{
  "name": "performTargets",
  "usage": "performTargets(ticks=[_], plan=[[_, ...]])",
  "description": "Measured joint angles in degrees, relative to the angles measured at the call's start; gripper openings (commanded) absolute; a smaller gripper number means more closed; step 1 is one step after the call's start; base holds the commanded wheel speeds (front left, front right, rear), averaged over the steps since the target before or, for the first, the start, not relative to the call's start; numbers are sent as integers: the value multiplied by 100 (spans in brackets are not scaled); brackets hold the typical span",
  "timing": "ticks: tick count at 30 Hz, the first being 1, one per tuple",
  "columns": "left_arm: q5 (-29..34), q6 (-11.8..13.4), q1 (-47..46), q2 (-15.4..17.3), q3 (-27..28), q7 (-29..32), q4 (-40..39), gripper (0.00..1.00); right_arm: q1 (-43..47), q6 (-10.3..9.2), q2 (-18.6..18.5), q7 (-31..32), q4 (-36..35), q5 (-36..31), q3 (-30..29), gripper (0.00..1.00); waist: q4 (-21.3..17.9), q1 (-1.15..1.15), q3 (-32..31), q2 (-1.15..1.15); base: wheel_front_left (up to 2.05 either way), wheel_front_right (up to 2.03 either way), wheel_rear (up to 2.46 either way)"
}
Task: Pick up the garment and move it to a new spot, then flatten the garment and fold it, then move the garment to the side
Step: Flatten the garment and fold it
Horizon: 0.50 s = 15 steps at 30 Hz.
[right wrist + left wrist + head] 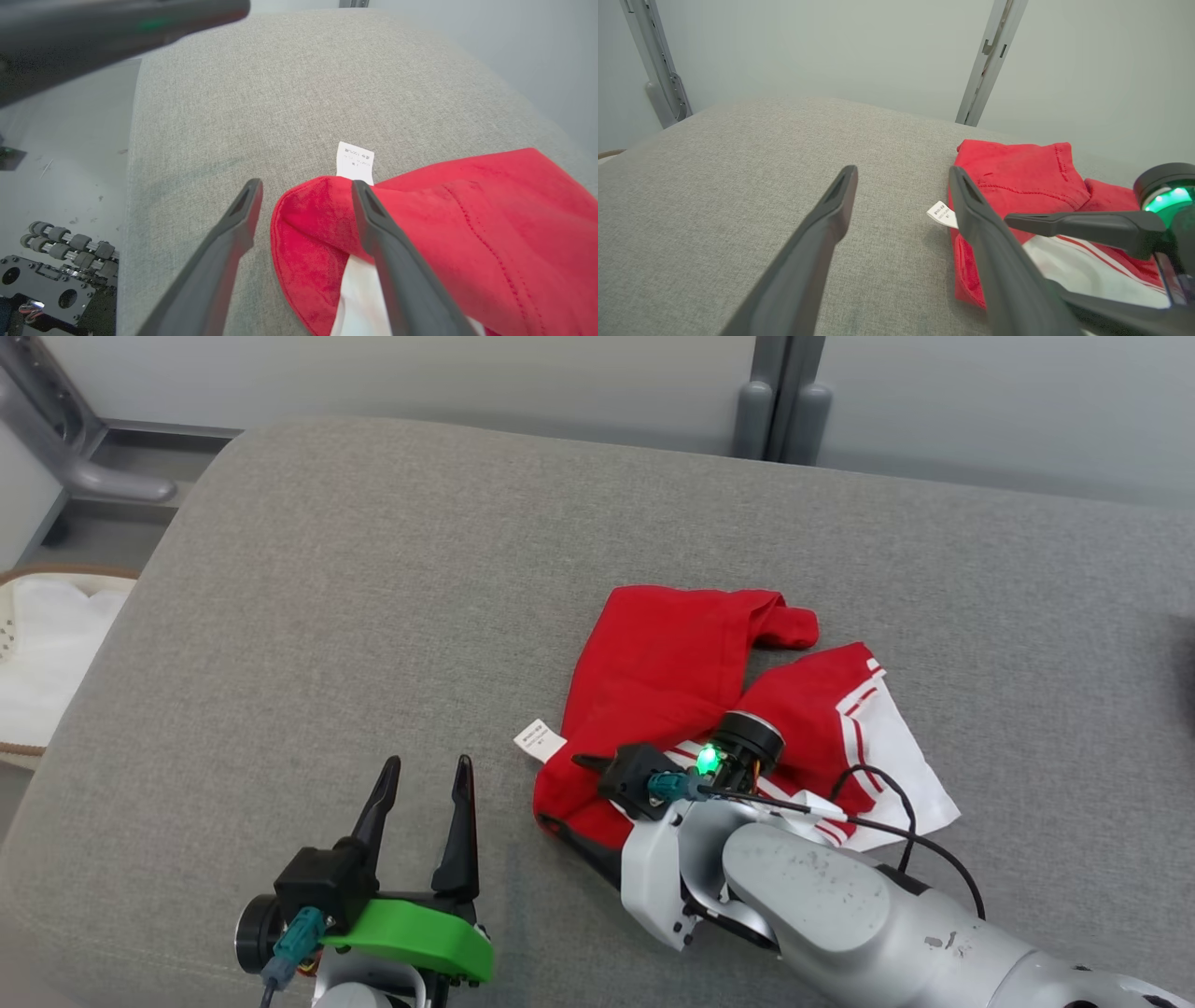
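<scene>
Head view: a crumpled red-and-white cloth garment [663,663] is lying right of centre on the grey fabric-covered table [373,569], with the right hand [565,793] resting at its near-left edge.

Left wrist view: the left hand [902,175] is standing wide open and empty beside the garment's small white label [942,213].

Right wrist view: the right hand's fingers are standing well apart over the red hem, gripping nothing.

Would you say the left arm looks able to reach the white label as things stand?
Probably yes: the left fingers are open, and bare cushion lies between them and the label, though the right fingers sit close.
</scene>
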Motion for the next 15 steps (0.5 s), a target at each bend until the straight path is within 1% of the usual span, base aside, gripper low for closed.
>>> performTargets(ticks=[4, 8, 10, 12, 15], plan=[[43, -8, 47, 0, 21, 0, -7, 100, 70, 0, 1, -211, 123, -145, -425, 100, -173, 0, -70, 0, 0, 0, 0], [46, -19, 96, 0, 9, 0, -8, 100, 10, 0, -15, -348, 505, -580, -914, 100, -294, 0, -128, 0, 0, 0, 0], [46, -31, 96, 0, -20, 1, -9, 100, -80, 0, -69, -370, 701, -845, -1112, 100, -302, 0, -149, 0, 0, 0, 0], [46, -34, 97, 0, -36, 0, -9, 100, -108, 0, -97, -368, 873, -962, -1241, 100, -273, 0, -148, 0, 0, 0, 0], [46, -34, 96, 0, -37, 0, -13, 100, -158, 0, -152, -296, 1149, -1179, -1339, 100, -186, 0, -128, 0, 0, 0, 0]])
